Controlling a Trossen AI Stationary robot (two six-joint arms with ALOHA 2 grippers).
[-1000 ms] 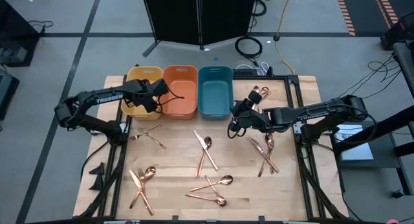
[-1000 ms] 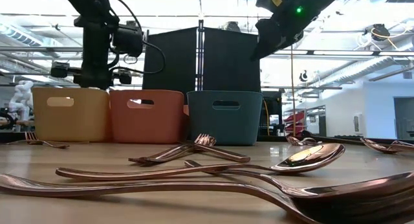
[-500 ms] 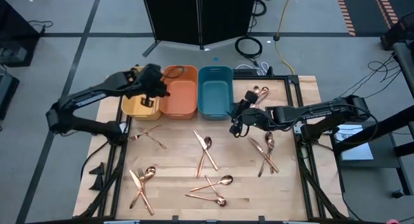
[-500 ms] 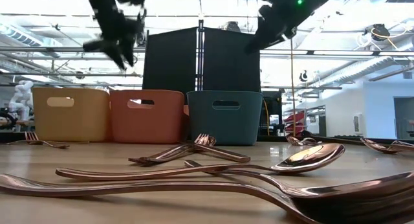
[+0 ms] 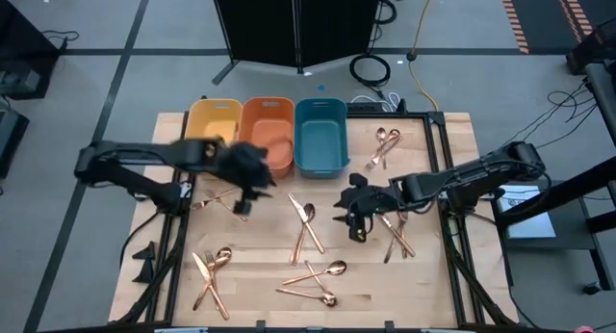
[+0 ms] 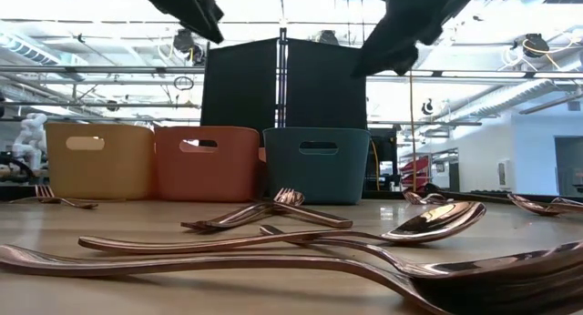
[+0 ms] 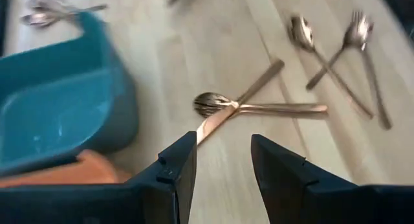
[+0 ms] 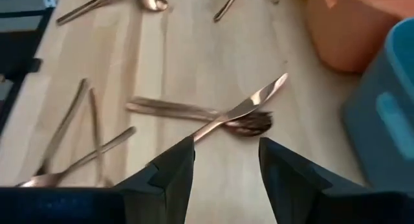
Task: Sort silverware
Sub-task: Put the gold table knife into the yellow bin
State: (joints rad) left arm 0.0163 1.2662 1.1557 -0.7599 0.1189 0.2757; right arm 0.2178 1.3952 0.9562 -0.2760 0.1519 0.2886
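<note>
Three plastic bins in a row at the far edge of the wooden table [image 5: 269, 294]: yellow bin [image 5: 214, 116], orange bin [image 5: 269, 131], teal bin [image 5: 320, 133], side by side and touching. Beyond the table, a dark upright panel [image 5: 296, 25] and a coiled cable [image 5: 370, 69] on the floor. Copper silverware scattered in loose clusters across the tabletop: a small group [image 5: 383, 145] near the far right corner beside the teal bin; a crossed knife, spoon and fork [image 5: 307, 224] mid-table; a crossed set with a spoon [image 5: 318, 280] toward the near edge; another cluster [image 5: 210, 273] near the left front; a couple of pieces [image 5: 221, 204] left of centre; a further tangle [image 5: 397, 227] on the right. Seen level across the table, long handles and spoon bowls lying flat in the foreground, bins upright behind. Nothing between either gripper and the mid-table pieces. Left gripper [image 5: 252, 179] above the table just in front of the orange bin, blurred from above; through its wrist camera, fingers [image 7: 174, 175] parted with a clear gap, empty, touching nothing, the crossed spoon and knife beyond them. Right gripper [image 5: 353, 214] well above the table right of the mid-table cluster, in front of the teal bin; fingers [image 8: 169, 172] likewise spread apart, empty, the knife and spoon just ahead of the tips, contact not shown.
</note>
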